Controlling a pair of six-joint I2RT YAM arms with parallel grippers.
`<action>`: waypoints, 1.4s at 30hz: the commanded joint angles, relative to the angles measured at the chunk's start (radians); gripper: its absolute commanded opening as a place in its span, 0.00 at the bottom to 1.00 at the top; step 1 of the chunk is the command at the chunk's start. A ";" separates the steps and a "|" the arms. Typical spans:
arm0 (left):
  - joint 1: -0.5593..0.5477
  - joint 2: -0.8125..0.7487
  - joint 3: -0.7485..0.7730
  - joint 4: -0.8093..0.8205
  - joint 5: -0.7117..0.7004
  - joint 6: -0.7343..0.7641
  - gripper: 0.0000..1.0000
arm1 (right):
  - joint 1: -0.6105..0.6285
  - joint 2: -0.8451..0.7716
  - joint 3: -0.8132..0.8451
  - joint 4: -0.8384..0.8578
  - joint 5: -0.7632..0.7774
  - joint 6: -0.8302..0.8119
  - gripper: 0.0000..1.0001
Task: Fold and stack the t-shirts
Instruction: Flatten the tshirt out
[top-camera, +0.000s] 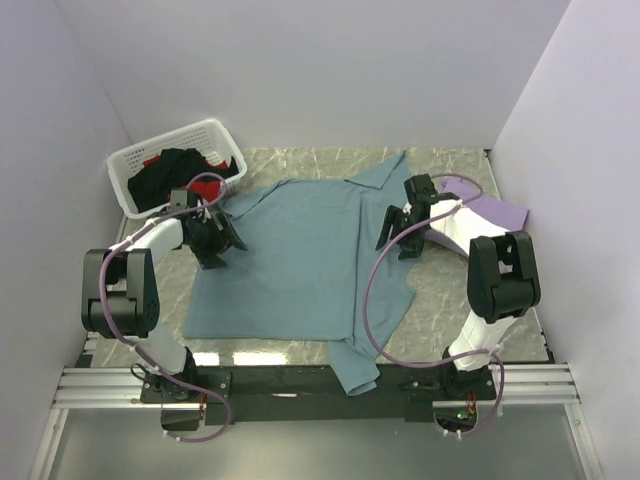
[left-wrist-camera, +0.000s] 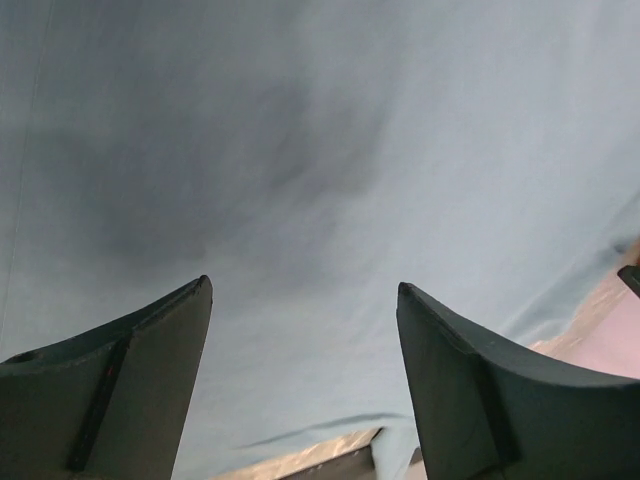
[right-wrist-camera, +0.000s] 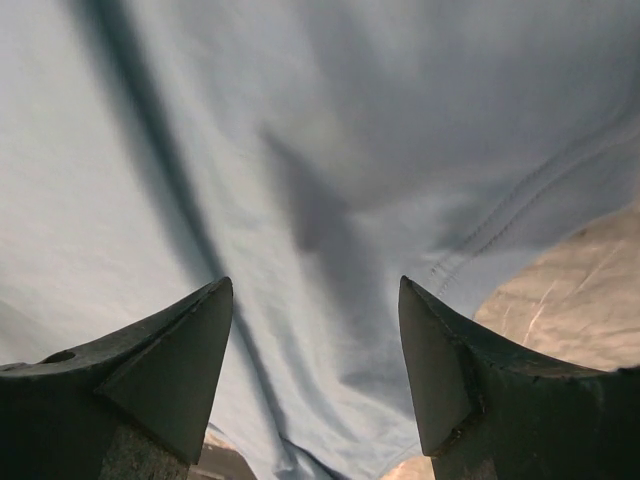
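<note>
From above and behind we see the whole table (top-camera: 300, 165). Both wrist cameras look closely down at the teal shirt (top-camera: 290, 260) every view shares.

You see the teal-blue t-shirt (top-camera: 290, 260) spread mostly flat mid-worktop (top-camera: 440, 290), one corner drooping over the near edge. The lavender t-shirt (top-camera: 500, 212) lies far right. The black t-shirt (top-camera: 175, 165) and red t-shirt (top-camera: 152, 160) sit crumpled in the basket (top-camera: 170, 135), far left.

Marble-patterned table (top-camera: 450, 300) between plain white walls (top-camera: 330, 70)
</note>
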 joint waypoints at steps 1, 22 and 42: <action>0.006 -0.020 -0.026 0.040 0.019 -0.005 0.80 | -0.001 0.000 -0.040 0.078 -0.045 0.040 0.73; 0.167 0.141 0.059 -0.029 -0.113 0.150 0.81 | -0.097 0.170 0.073 -0.066 0.100 -0.017 0.74; 0.166 0.242 0.237 -0.098 -0.267 0.265 0.81 | -0.127 0.428 0.477 -0.230 0.148 -0.074 0.73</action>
